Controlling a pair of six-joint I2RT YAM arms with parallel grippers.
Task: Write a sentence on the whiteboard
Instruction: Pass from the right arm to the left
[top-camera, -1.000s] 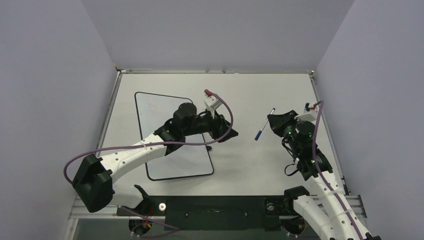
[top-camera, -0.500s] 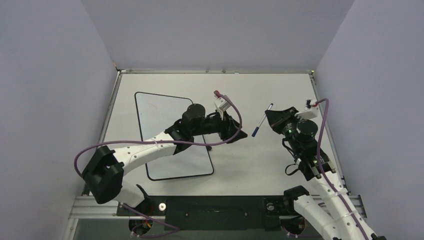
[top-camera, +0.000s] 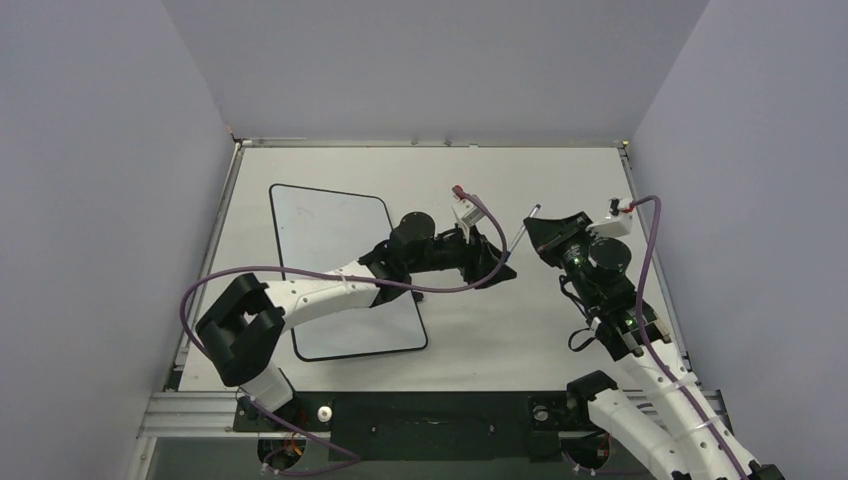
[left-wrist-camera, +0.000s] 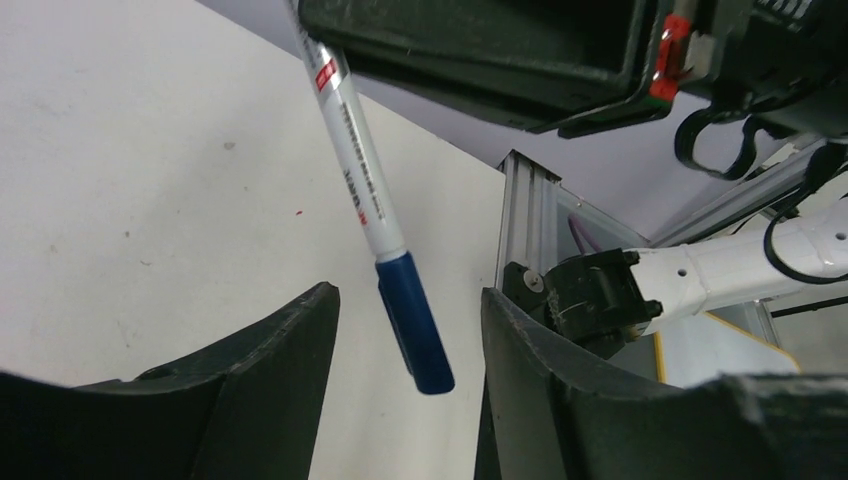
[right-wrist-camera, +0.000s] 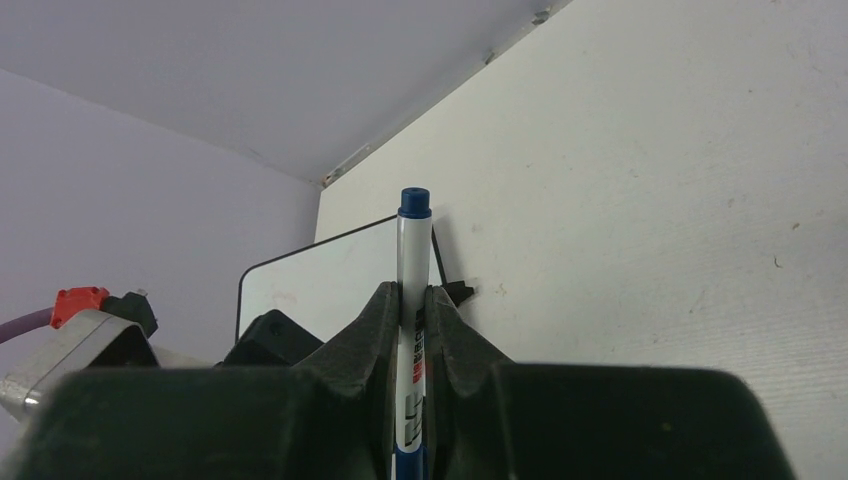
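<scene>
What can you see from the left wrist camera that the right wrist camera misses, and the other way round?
Only the left wrist view shows the left gripper with its fingers open on either side of the pen's blue cap, not touching it, plus the aluminium frame rail. Only the right wrist view shows the whiteboard, lying beyond the pen. Both show the marker pen, the right gripper shut on its barrel, and the white table.
</scene>
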